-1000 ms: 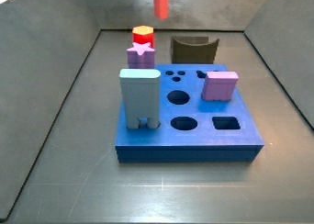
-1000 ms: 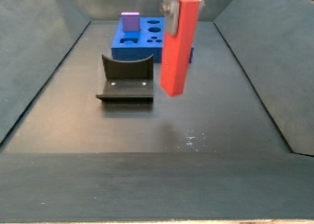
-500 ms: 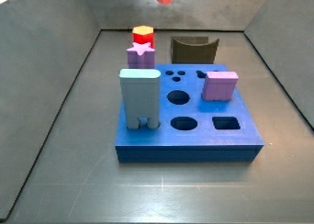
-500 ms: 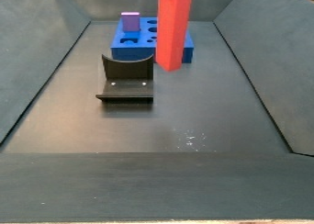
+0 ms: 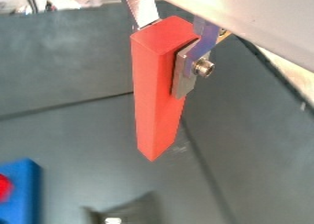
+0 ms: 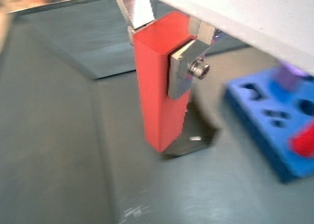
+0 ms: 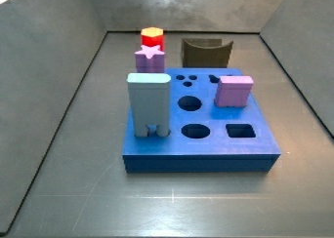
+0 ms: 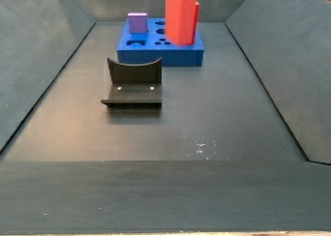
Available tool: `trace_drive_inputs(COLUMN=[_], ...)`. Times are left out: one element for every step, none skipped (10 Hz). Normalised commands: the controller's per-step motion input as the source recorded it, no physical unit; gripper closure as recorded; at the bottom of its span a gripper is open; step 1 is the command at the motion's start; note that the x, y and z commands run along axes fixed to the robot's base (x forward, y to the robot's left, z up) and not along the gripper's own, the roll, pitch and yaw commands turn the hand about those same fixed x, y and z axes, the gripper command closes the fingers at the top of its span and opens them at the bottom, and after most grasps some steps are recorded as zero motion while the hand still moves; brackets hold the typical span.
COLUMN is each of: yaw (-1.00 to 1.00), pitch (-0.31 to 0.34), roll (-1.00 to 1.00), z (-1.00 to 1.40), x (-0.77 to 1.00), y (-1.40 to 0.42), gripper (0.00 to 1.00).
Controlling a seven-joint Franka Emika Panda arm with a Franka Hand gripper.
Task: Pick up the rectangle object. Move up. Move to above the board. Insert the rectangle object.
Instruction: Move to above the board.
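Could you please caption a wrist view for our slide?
The claw holds the rectangle object upright in the air, the board off to one side.

The tall, slim red-orange square-sided bar point(image 5: 160, 85) hangs upright in the air, clamped near its top between the jaws of the gripper point(image 5: 163, 51), clear of the dark surface point(image 8: 155, 133). The thick blue square slab point(image 7: 202, 135) with round and square holes lies flat on that surface.
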Motion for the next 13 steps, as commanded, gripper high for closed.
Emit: trace_drive_inputs(yaw=[-1.00,-1.00,-1.00,-1.00,-0.74,-0.57,-0.30,-0.17,-0.04,-0.02,0.00,0.00,0.00], pitch=[0.132,0.128,0.143,0.164,0.141,0.128,0.101,0.088,0.077,0.067,0.071,0.080,0.101], roll=[-0.05,-0.08,-0.08,-0.10,-0.11,-0.10,-0.09,-0.08,-0.04,-0.03,-0.01,-0.02,0.00], z=[0.11,0.11,0.11,0.11,0.12,0.12,0.12,0.13,0.14,0.14,0.14,0.14,0.15], x=[-0.04,-0.04,-0.04,-0.04,-0.04,-0.04,-0.03,-0.03,-0.03,-0.03,-0.02,-0.01,0.01], y=[-1.00,-1.00,-1.00,-1.00,-1.00,-1.00,-1.00,-1.00,-1.00,-1.00,-1.00,-1.00,-1.00], gripper=[1.00,1.00,1.00,1.00,1.00,1.00,1.00,1.00,1.00,1.00,1.00,1.00,1.00])
